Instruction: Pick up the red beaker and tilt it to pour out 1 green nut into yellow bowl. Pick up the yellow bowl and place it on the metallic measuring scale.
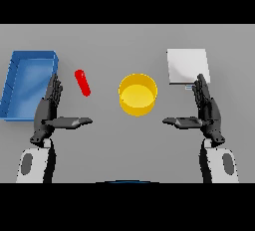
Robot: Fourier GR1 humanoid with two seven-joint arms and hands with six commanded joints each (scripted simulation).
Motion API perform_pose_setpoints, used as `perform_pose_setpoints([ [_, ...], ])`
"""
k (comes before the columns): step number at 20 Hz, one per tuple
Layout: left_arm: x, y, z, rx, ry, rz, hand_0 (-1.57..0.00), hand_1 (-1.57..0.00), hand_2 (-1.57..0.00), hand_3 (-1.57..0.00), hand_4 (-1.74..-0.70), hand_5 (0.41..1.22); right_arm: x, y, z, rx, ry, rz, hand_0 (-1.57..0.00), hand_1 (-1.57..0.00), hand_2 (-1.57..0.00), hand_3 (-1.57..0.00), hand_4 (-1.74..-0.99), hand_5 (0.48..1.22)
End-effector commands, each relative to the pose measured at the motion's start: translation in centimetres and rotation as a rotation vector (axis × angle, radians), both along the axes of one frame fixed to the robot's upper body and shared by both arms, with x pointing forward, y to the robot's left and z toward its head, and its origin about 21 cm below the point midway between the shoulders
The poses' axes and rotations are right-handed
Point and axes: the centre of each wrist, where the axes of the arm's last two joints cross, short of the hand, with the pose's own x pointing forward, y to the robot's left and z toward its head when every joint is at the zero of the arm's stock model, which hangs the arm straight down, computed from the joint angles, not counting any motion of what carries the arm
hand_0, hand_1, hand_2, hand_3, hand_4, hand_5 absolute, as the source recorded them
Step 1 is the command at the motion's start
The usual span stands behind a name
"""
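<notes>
The red beaker (82, 82) stands upright on the table, left of centre, a slim red cylinder. The yellow bowl (138, 94) stands upright at the middle; I cannot see a green nut in it. The metallic measuring scale (187, 65) is a pale square plate at the back right. My left hand (49, 110) is open at the front left, fingers straight and thumb pointing inward, a little short and left of the beaker. My right hand (207, 110) is open at the front right, just in front of the scale, holding nothing.
A blue tray (28, 82) with raised walls sits at the far left, right beside my left hand's fingertips.
</notes>
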Motion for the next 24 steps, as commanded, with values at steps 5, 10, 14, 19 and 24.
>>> perform_pose_setpoints([
  [5, -0.9, 0.1, -0.1, -0.001, -0.009, 0.000, 0.00, 0.00, 0.00, 0.00, -1.14, 0.660, -0.4, -0.1, -0.1, 0.000, -0.004, -0.001, 0.00, 0.00, 0.00, 0.00, -1.071, 0.578],
  [10, -4.4, -0.1, 1.8, 0.178, -0.069, -0.084, 0.00, 0.00, 0.00, 0.00, -1.14, 0.662, -2.6, 0.2, 0.9, -0.327, -0.150, 0.034, 0.00, 0.00, 0.00, 0.00, -1.064, 0.577],
  [14, -4.2, -0.2, 2.5, 0.201, -0.023, -0.104, 0.00, 0.00, 0.00, 0.00, -1.14, 0.652, -3.0, 0.5, 1.5, -0.319, -0.153, 0.057, 0.00, 0.00, 0.00, 0.00, -1.118, 0.600],
  [19, -1.8, -0.4, 1.3, 0.204, 0.049, -0.120, 0.00, 0.00, 0.00, 0.00, -1.14, 0.643, -2.7, 0.3, 1.6, -0.262, -0.146, 0.087, 0.00, 0.00, 0.00, 0.00, -1.189, 0.626],
  [24, 2.5, -0.3, 0.0, 0.227, 0.075, -0.125, 0.00, 0.00, 0.00, 0.00, -1.18, 0.644, -2.7, -0.1, 1.5, -0.246, -0.150, 0.091, 0.00, 0.00, 0.00, 0.00, -1.220, 0.626],
])
